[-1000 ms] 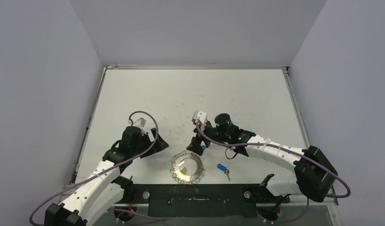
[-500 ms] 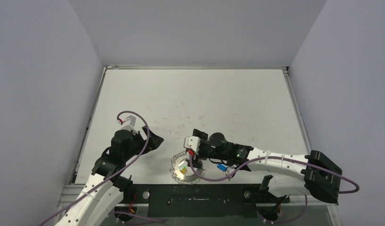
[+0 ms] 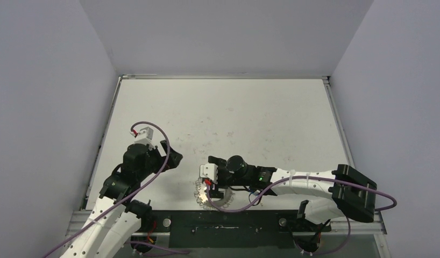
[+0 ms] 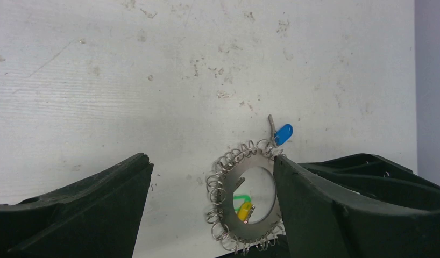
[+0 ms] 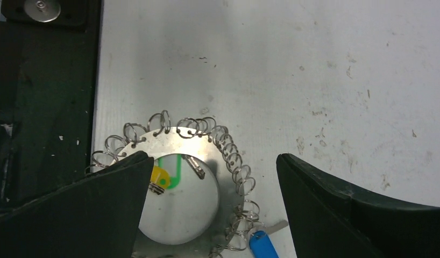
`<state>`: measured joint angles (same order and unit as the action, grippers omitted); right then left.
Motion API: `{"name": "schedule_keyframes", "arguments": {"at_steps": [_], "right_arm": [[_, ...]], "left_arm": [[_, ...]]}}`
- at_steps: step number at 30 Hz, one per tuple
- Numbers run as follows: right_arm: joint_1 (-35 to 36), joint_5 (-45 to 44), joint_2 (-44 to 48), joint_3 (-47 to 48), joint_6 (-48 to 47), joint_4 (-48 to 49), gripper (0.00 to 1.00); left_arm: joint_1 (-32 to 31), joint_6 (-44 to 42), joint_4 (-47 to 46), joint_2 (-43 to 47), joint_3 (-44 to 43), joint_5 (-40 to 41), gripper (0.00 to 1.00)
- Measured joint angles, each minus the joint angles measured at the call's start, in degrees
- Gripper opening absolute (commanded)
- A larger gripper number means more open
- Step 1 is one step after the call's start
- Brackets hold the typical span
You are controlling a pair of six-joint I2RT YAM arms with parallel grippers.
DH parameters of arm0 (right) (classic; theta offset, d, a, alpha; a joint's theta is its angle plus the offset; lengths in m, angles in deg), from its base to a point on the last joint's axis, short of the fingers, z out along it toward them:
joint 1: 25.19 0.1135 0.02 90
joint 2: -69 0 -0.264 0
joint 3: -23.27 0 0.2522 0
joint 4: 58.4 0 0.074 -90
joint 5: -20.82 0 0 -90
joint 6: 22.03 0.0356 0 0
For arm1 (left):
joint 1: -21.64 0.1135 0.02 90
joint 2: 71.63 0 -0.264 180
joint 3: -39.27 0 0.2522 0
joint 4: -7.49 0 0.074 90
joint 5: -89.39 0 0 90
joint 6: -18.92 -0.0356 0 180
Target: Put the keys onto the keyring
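Note:
The keyring (image 3: 203, 196), a wide silver ring edged with wire loops, lies near the table's front edge, partly under my right arm. It shows in the left wrist view (image 4: 226, 198) and the right wrist view (image 5: 169, 144). A yellow-tagged key (image 5: 158, 176) and a green-tagged key (image 5: 172, 169) lie inside its hole. A blue-tagged key (image 5: 263, 244) lies against its looped edge, also in the left wrist view (image 4: 283, 134). My right gripper (image 5: 214, 157) hangs open and empty over the ring. My left gripper (image 4: 211, 161) is open and empty, left of the ring (image 3: 172, 152).
The white table (image 3: 223, 118) is scuffed and walled by grey panels on three sides. The black mounting plate (image 3: 223, 220) runs along the near edge, right beside the ring, and shows in the right wrist view (image 5: 45, 80).
My right arm swung left and toward the near edge, ending over the keyring. My left gripper drew back to the left, away from the ring.

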<state>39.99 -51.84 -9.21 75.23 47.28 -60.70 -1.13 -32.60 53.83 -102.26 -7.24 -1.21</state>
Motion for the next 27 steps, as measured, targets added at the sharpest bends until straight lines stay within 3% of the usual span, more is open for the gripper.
{"name": "schedule_keyframes", "arguments": {"at_steps": [11, 16, 21, 27], "right_arm": [[10.27, -0.85, -3.52, -1.16, -4.07, 5.18, 0.56], [14.53, -1.68, -7.21, 0.22, -8.79, 1.97, 0.50], [16.06, -2.62, -8.17, 1.27, -11.98, -0.81, 0.31], [16.61, -2.99, -11.32, 5.05, -13.20, -3.91, 0.20]], "left_arm": [[0.00, -9.14, 6.47, -3.48, -6.91, 2.60, 0.82], [0.00, -10.80, 7.76, -4.24, -6.91, 2.75, 0.82], [0.00, -11.58, 7.98, -3.93, -6.91, 2.78, 0.82], [0.00, -11.76, 7.96, -3.17, -6.91, 2.78, 0.82]]}}
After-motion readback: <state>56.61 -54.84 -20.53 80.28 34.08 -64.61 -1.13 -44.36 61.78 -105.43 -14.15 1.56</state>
